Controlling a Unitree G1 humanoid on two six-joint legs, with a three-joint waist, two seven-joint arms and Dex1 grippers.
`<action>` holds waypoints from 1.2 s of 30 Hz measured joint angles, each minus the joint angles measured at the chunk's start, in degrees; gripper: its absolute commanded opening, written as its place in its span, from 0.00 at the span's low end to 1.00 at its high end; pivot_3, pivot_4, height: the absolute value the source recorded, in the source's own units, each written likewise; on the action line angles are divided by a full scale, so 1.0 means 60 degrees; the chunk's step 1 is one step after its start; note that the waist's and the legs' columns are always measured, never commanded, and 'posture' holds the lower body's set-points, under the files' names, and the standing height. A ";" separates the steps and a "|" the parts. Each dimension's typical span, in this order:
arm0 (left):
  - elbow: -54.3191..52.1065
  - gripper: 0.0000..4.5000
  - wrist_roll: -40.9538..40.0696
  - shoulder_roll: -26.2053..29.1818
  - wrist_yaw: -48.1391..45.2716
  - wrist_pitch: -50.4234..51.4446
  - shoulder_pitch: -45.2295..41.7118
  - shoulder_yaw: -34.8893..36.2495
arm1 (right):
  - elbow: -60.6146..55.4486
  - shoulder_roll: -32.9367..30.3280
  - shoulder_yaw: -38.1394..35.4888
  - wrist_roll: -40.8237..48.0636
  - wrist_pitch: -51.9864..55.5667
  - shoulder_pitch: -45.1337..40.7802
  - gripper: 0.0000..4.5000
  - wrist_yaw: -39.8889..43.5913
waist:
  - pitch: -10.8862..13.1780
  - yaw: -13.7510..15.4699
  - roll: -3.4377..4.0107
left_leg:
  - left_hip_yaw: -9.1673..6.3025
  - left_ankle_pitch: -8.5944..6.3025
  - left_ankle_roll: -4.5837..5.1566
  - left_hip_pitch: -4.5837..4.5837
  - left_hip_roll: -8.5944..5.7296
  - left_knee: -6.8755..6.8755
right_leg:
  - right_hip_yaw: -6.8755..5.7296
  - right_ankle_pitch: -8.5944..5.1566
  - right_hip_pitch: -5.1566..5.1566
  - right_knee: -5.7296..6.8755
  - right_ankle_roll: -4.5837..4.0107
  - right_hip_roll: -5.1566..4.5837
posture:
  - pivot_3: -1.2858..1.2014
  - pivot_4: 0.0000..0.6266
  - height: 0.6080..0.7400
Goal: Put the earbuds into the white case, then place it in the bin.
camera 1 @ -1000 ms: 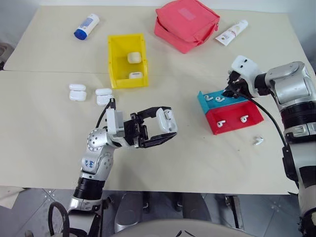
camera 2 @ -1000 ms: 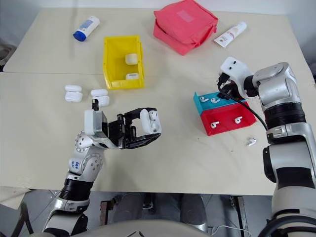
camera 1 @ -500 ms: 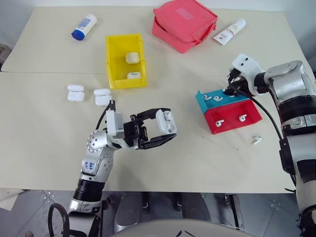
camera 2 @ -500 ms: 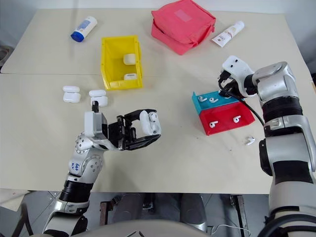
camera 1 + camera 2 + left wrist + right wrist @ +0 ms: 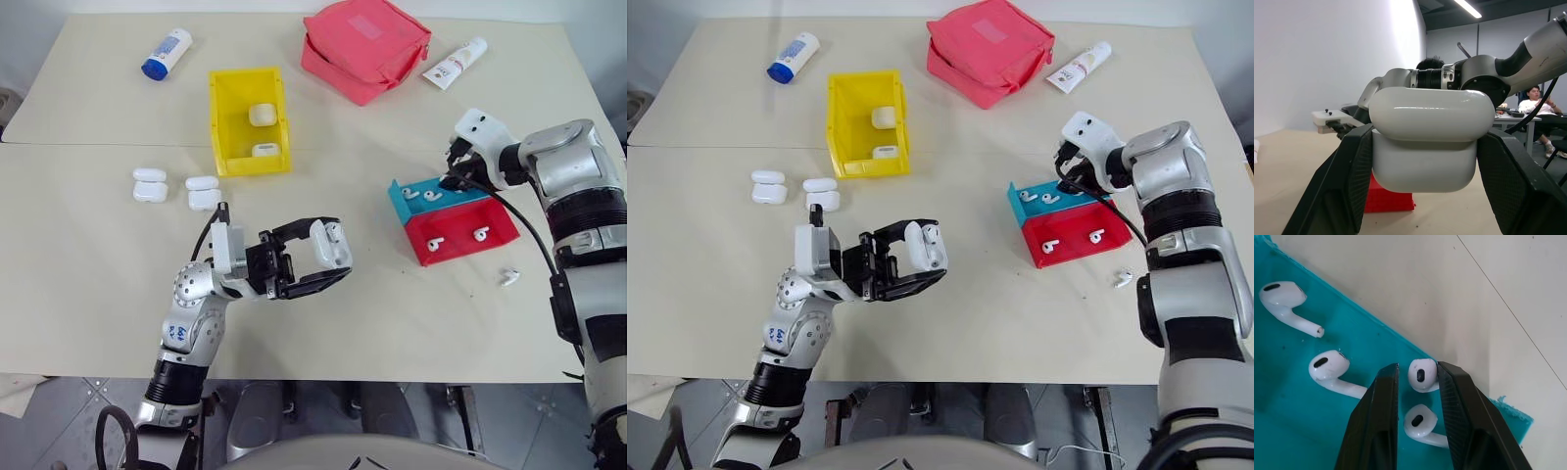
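While the left gripper (image 5: 315,260) hovers over bare table (image 5: 88,255) with its two black fingers clamped tight on an open white case (image 5: 1425,139), the teal tray (image 5: 404,203) serves as the landmark for everything else. The right gripper (image 5: 1418,382) is down at the tray's far edge, jaws narrowly parted around one earbud (image 5: 1421,374) that it pinches between the fingertips; three more earbuds (image 5: 1330,367) lie in the tray just beside it. A red tray (image 5: 460,235) touches the teal one on its near side and holds two earbuds. One loose earbud (image 5: 510,278) lies on the table beyond the red tray's right corner. Well left of the tray and farther back stands the bin (image 5: 230,122) with two cases inside. Open tabletop separates the held case from the tray.
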 measured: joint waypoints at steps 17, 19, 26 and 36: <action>0.0000 0.62 0.0017 0.0005 0.0108 0.0000 0.0030 0.0001 | 0.0015 0.0015 0.0034 -0.0110 -0.0171 -0.0015 0.07 0.0117 | 0.0000 -0.0003 0.0000 | 0.0001 0.0000 0.0000 0.0000 0.0000 0.0000 | 0.0000 0.0000 0.0000 0.0000 0.0000 0.0000 | 0.52 0.24 1.00; 0.0000 0.62 0.0019 0.0004 0.0109 0.0000 0.0027 0.0001 | 0.0018 0.0015 0.0033 -0.0111 -0.0179 -0.0037 0.07 0.0103 | 0.0000 -0.0004 0.0000 | 0.0001 0.0000 0.0000 0.0000 0.0000 0.0000 | 0.0000 0.0000 0.0000 0.0000 0.0000 0.0000 | 0.52 0.24 1.00; 0.0028 0.62 0.0025 0.0004 0.0087 0.0000 -0.0066 0.0006 | -0.0498 0.0146 -0.0905 0.0870 0.1514 -0.0755 0.07 0.0300 | 0.0001 -0.0002 0.0003 | -0.0002 0.0000 0.0000 0.0000 0.0004 -0.0001 | 0.0000 0.0000 0.0000 0.0000 0.0000 0.0002 | 0.52 0.24 1.00; 0.0263 0.62 0.0025 -0.0087 -0.0034 -0.0001 -0.0357 -0.0005 | -0.2927 -0.0215 -0.1115 0.1981 0.4602 -0.0156 0.07 0.0659 | 0.0001 0.0065 0.0002 | -0.0008 -0.0001 0.0002 -0.0002 -0.0010 -0.0001 | -0.0003 0.0000 0.0002 0.0002 0.0000 -0.0006 | 0.52 0.24 1.00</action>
